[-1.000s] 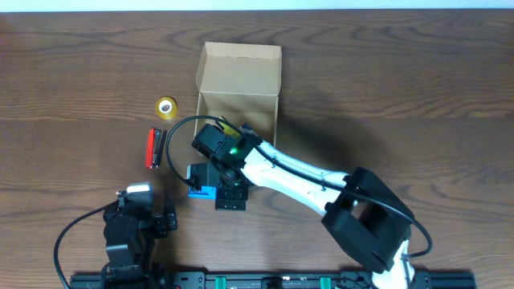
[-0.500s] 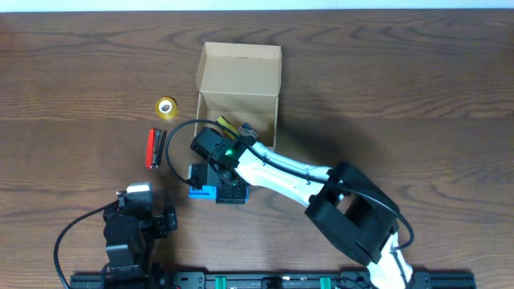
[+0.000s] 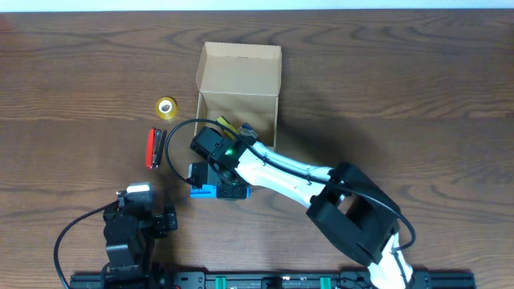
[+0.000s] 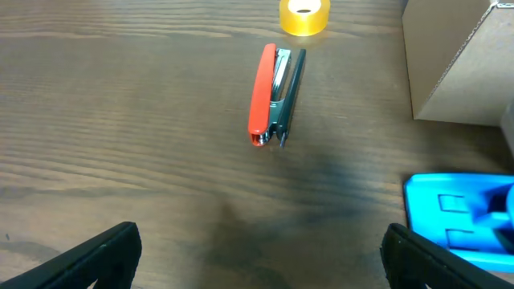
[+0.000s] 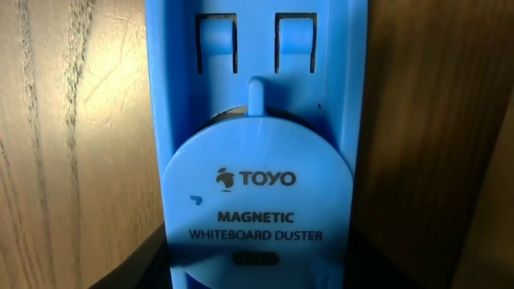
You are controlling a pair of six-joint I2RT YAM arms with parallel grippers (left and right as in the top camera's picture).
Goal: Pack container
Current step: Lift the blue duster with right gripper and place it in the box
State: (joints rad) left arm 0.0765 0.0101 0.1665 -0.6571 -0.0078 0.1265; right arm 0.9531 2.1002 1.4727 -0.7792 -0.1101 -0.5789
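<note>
Right hand [image 3: 230, 193] over the duster [image 5: 257, 185]
Grip unclear from here; centre across its narrow sides, close squarely, then lift

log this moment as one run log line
right pincer: over blue duster, grip unclear | left pincer: open, empty | box: lid open

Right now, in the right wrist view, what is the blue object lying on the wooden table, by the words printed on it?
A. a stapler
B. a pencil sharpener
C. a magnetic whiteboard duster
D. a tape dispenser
C: the blue whiteboard duster has "TOYO MAGNETIC WHITEBOARD DUSTER" printed on its round part.
</note>
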